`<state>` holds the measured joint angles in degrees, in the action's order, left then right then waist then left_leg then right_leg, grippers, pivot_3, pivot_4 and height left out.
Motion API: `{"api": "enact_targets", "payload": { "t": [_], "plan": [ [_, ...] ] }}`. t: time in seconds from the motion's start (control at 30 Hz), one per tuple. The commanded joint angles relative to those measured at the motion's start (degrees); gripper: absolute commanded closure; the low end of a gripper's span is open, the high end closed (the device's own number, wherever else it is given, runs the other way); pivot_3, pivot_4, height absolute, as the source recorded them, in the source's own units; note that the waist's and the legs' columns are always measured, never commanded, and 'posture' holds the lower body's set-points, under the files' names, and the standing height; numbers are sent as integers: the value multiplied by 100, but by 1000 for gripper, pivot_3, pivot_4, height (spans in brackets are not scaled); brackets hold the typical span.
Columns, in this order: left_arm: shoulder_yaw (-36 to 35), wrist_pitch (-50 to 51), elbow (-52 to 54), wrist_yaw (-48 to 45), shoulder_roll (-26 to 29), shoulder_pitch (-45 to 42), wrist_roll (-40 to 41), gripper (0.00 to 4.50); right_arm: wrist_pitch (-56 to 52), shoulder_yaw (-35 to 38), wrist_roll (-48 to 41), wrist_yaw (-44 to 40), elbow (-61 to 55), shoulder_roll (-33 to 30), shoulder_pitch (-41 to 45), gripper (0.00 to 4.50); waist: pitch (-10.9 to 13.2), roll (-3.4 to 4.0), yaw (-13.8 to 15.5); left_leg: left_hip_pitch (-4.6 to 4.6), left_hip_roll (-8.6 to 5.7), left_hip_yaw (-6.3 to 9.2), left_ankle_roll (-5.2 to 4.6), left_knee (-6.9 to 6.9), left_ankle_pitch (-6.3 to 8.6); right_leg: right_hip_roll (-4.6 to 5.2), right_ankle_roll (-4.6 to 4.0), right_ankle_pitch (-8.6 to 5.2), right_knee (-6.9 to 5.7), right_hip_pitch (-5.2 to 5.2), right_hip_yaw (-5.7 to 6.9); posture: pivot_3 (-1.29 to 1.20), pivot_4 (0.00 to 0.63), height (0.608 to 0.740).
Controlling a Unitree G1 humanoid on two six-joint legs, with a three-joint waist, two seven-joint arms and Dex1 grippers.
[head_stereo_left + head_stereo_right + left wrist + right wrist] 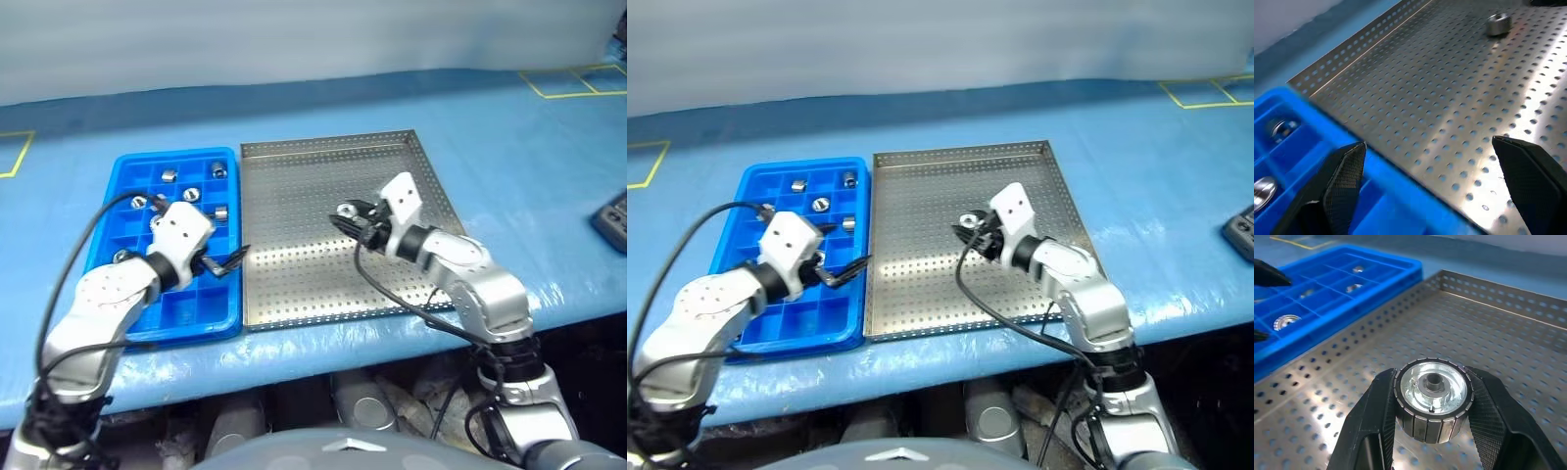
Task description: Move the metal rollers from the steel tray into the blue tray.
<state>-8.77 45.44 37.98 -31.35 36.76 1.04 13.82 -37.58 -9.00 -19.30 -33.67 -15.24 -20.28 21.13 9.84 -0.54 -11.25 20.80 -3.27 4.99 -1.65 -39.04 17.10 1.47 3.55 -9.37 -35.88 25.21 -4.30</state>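
Quick tally: one large square tray of perforated steel [294, 284] and one bright blue plastic tray with a grid of compartments [186, 318] are counted. Small shiny silver metal rollers [168, 176]: five are clearly made out in the blue one, more possibly hidden, plus one over the steel one and one lying on it. One dark flat gadget [612, 220] is spotted too.

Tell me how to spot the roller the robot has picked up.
Find the steel tray beside the blue tray. Above its middle, the right gripper pinches one roller between its jaws. The other rollers lie in blue compartments, save one on the steel tray.
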Motion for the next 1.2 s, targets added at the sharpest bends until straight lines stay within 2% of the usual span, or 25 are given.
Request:
{"api": "enact_targets", "payload": {
  "t": [0.03, 0.17, 0.33, 0.47, 0.63, 0.9, 1.13, 1.2],
  "plan": [
    [-896, 375, 824, 154, 143, 426, 35, 0, 252, -458, 22, -365, 160, 208, 346, 2790, 0, 0, 211, 10, 0, 2, 3, 1, 1, 0, -6, 1, -1, 11, 2, -5, 150, 740],
    [-1789, 746, 1375, 224, 77, 1063, 85, 0, 420, -886, 149, -614, 691, 549, 704, 2790, 0, -1, 659, 33, -1, 19, 30, 3, -1, 4, -21, -2, 2, 34, 21, 80, 150, 740],
    [-2271, 973, 1814, 316, -224, 1751, 107, 0, 608, -1285, 273, -874, 1035, 869, 920, 2790, -1, -4, 1074, 35, -6, 45, 44, 5, 0, 9, -36, -11, 9, 26, 48, 145, 150, 740],
    [-2350, 982, 2078, 442, -589, 2273, 96, 0, 727, -1741, 367, -1060, 1176, 1291, 1015, 2790, -2, -6, 1164, 35, -5, 57, 56, 6, 0, 6, -44, -16, 5, 24, 58, 176, 150, 740],
    [-2222, 985, 2193, 529, -696, 2360, 103, 0, 848, -2039, 520, -1155, 1491, 1616, 1044, 2790, -2, -6, 1247, 33, 0, 96, 89, 15, -17, 0, -67, -30, -5, 20, 99, 196, 150, 740],
    [-2090, 1012, 2154, 598, -659, 2285, 122, 0, 1111, -2076, 711, -1099, 2219, 2082, 1199, 2790, -2, -5, 1279, 9, 4, 153, 111, 25, -31, -26, -78, -41, -12, -10, 149, 197, 150, 740],
    [-1976, 1020, 2145, 641, -576, 2221, 90, 0, 1173, -2013, 842, -1080, 2730, 2385, 1323, 2790, -8, -16, 1290, -10, 7, 168, 163, 98, -74, -29, -112, -45, -10, -8, 163, 201, 150, 740],
    [-1969, 1025, 2137, 651, -558, 2194, 100, 0, 1207, -2016, 884, -1110, 2776, 2403, 1339, 2039, -9, -16, 1292, -10, 11, 172, 172, 113, -80, -26, -129, -46, -11, -3, 168, 200, 150, 740]
  ]
}}
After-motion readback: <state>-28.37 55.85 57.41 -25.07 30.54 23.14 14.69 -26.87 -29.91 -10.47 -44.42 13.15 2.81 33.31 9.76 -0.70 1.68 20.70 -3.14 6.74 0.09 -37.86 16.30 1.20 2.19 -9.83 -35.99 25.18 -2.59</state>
